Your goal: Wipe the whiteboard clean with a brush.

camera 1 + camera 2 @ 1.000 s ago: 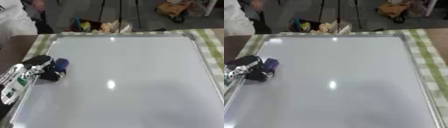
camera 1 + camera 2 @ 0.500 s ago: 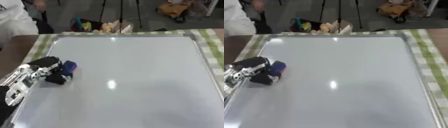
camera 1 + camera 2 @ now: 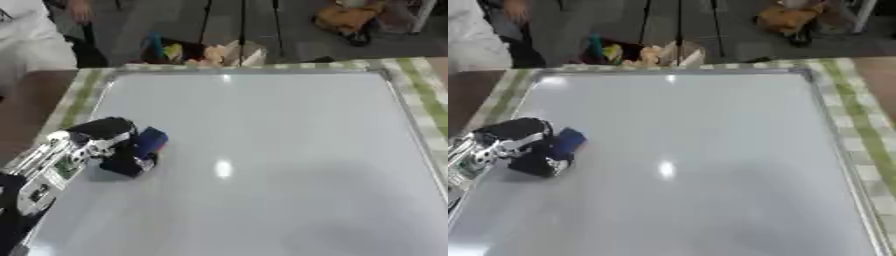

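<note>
A large whiteboard (image 3: 262, 150) with a silver frame lies flat and fills most of both views; its surface shows only a light glare. My left hand (image 3: 109, 142) comes in from the left edge, black fingers curled round a blue brush (image 3: 150, 141), which rests on the board's left part. The brush's underside is hidden by the hand. My right hand appears in neither view.
A green-and-white checked cloth (image 3: 427, 95) covers the table round the board. Beyond the far edge stand a box of mixed items (image 3: 197, 52) and tripod legs on the floor. A person in white (image 3: 31, 37) stands at the far left.
My left hand has slid the blue brush to the right across the board, away from its left frame.
</note>
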